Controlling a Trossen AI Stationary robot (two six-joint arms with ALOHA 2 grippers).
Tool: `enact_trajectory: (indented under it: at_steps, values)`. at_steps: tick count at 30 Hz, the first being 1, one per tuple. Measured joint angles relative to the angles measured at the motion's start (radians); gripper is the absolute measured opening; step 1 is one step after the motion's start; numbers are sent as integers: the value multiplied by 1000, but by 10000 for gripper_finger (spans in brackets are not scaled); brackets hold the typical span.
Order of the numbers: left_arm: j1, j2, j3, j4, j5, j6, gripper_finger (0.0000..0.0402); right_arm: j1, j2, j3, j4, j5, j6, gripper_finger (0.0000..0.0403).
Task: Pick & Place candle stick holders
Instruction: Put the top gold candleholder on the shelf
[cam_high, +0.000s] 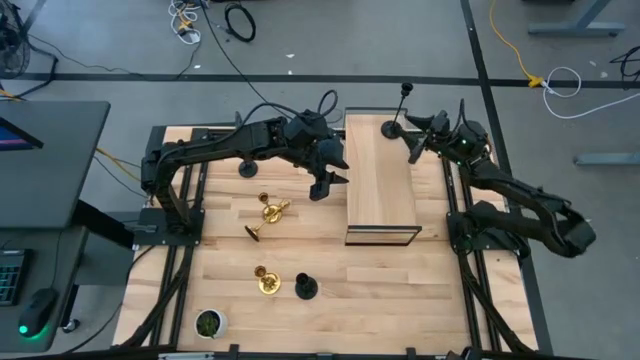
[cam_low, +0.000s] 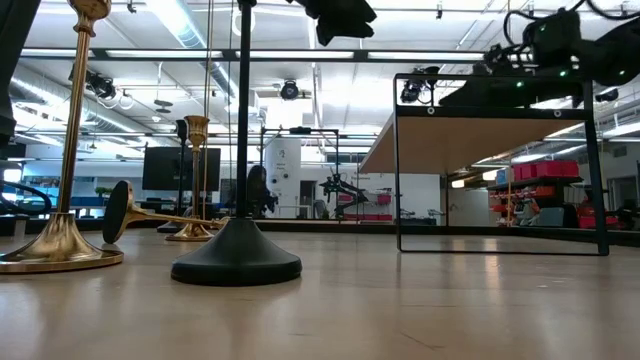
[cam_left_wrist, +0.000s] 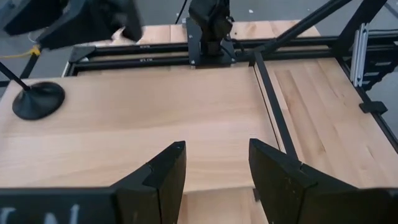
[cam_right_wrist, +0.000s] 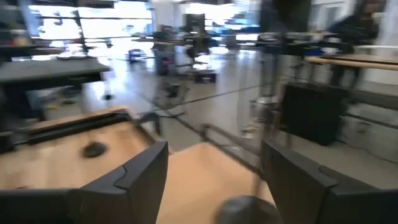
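Candle stick holders, high view: a black one (cam_high: 393, 124) stands on the far end of the raised wooden shelf (cam_high: 380, 190), close in front of the right gripper (cam_high: 415, 138); another black one (cam_high: 248, 168) stands on the table (cam_high: 330, 290) behind the left arm; a third black one (cam_high: 306, 288) stands near the front.
Gold holders, high view: one (cam_high: 274, 209) stands and another (cam_high: 256, 231) lies tipped over left of the shelf; a third (cam_high: 265, 281) sits beside the front black one.
Left gripper, high view: left gripper (cam_high: 328, 180) hangs at the shelf's left edge, well apart from the shelf's black holder.
Plant pot, high view: green plant pot (cam_high: 209, 323) at the near left corner.
Low view: black holder base (cam_low: 236, 262) up close, gold holders (cam_low: 60, 245) to its left, shelf (cam_low: 490, 140) to the right.
Left wrist view: fingers (cam_left_wrist: 163, 180) spread wide, holding nothing; black holder (cam_left_wrist: 37, 99) far off on the shelf top.
Right wrist view: fingers (cam_right_wrist: 140, 180) parted, empty; a dark round base (cam_right_wrist: 242, 210) lies just between and below them.
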Motion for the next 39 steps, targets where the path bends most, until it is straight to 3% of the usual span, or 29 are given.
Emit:
enact_trajectory:
  at_steps: [5,10,13,20,26,35,39]
  values:
    - [0,0,0,-1,0,-16,178,62,-115,0,-93,-134,33,254]
    - [0,0,0,-2,0,-24,178,189,-231,0,-99,-336,89,251]
    - [0,0,0,-1,2,-24,178,282,-284,0,-96,-379,116,251]
    - [-20,0,0,-39,12,-24,178,495,-333,0,-97,-380,167,251]
    - [-84,-29,0,-178,19,-6,178,667,-326,0,-99,-345,169,251]
    - [-172,-85,-3,-442,-129,-105,178,806,-295,0,-128,-240,132,251]
    - [-210,-152,-94,-474,-198,-177,178,829,-283,0,-137,-211,122,251]
